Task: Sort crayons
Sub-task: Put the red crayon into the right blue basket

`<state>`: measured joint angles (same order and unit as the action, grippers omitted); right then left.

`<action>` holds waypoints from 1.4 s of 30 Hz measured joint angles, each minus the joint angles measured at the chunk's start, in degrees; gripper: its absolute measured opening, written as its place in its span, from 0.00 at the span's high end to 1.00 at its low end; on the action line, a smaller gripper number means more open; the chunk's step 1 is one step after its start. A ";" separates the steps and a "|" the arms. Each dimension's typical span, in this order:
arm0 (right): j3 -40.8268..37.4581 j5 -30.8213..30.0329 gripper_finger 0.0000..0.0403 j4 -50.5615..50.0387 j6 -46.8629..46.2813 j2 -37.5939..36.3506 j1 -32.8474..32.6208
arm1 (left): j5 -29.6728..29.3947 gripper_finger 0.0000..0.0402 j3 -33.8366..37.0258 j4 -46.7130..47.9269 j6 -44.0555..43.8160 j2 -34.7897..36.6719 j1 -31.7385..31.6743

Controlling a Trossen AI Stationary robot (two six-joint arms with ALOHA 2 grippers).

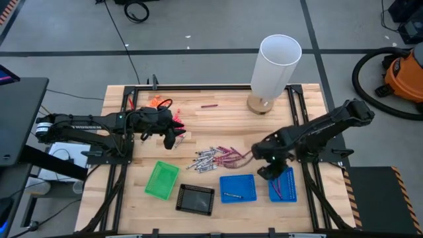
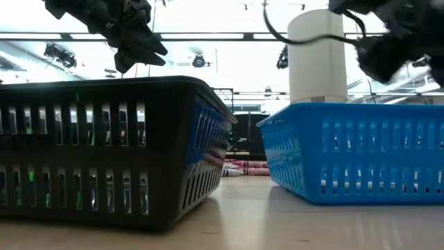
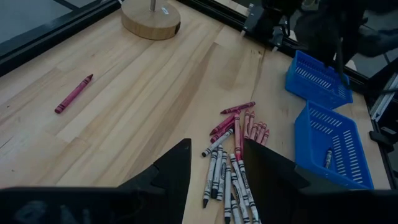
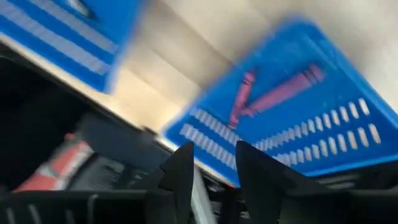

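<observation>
Presently the right gripper (image 1: pixel 269 173) hangs over the back left part of the far-right blue tray (image 1: pixel 283 185), its fingers parted with nothing visible between them; two maroon crayons (image 4: pixel 273 93) already lie inside that tray. The left gripper (image 1: pixel 170 139) waits open and empty over the table (image 1: pixel 218 119), just left of the crayon pile (image 1: pixel 215 158).

Risks, as judged:
- The right gripper sits close to the tray edge; a careless withdrawal could clip the rim and shove or tip the light tray.
- The pile is tangled, maroon and grey-white together; a grasp there may lift two at once or scatter neighbours.
- One grey-white crayon (image 1: pixel 231 195) lies in the middle blue tray (image 1: pixel 238 188); a mixed pick would spoil the sort.

Surroundings: a green tray (image 1: pixel 162 179) and a black tray (image 1: pixel 195 198) stand left of the blue ones. A stray maroon crayon (image 1: pixel 209 105) lies well apart near a tall white cylinder (image 1: pixel 274 66) on a wooden base, which could obstruct a reach for it.
</observation>
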<state>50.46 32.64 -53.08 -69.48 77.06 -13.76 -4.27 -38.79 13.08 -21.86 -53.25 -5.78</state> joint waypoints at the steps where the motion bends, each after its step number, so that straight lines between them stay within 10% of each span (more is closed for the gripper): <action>1: 1.25 -1.55 0.68 -0.03 0.29 0.03 0.53 | 0.00 0.61 0.00 0.00 -0.01 0.00 0.00; 20: 8.50 -34.41 0.67 11.66 27.93 17.53 6.94 | 0.00 0.61 0.00 0.02 -2.24 0.00 0.02; 42: 5.30 -33.08 0.70 16.35 33.20 24.56 11.04 | 0.00 0.61 0.00 0.35 -3.07 0.00 0.02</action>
<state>55.76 -0.44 -36.74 -36.28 101.62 -2.72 -4.27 -38.79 13.43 -24.93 -53.25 -5.76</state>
